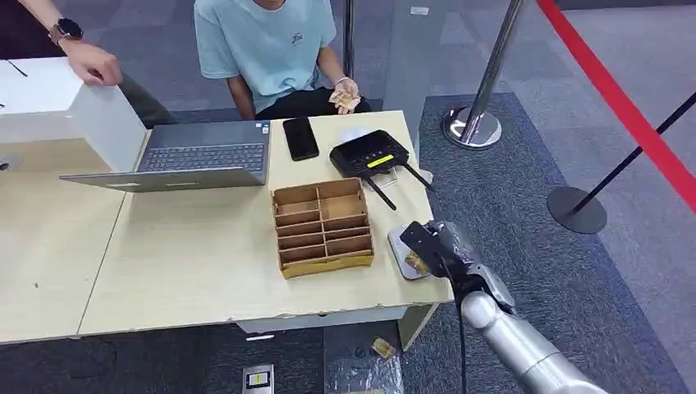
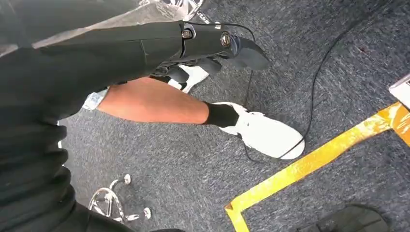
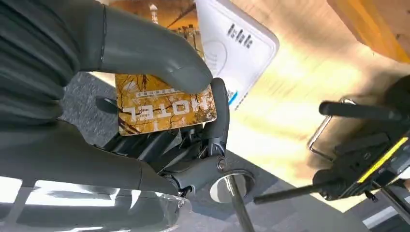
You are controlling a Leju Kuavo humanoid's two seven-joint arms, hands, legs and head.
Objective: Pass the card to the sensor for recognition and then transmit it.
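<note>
An orange card (image 3: 164, 104) printed "HOTEL" is pinched between the thumb (image 3: 150, 48) and a dark finger (image 3: 220, 111) of my right hand (image 1: 443, 246). In the head view the card (image 1: 417, 263) hangs just over the white sensor pad (image 1: 402, 246) at the table's front right corner. The wrist view shows the sensor (image 3: 237, 43) right behind the card, partly hidden by it. My left hand (image 2: 217, 43) hangs low over the carpet with its fingers stretched out and nothing in them.
A cardboard divider box (image 1: 322, 227) stands left of the sensor; a black remote controller, phone (image 1: 300, 138) and laptop (image 1: 189, 156) lie behind. A seated person holds cards (image 1: 345, 98) across the table (image 1: 197, 271). Stanchion bases (image 1: 476, 123) stand on the right.
</note>
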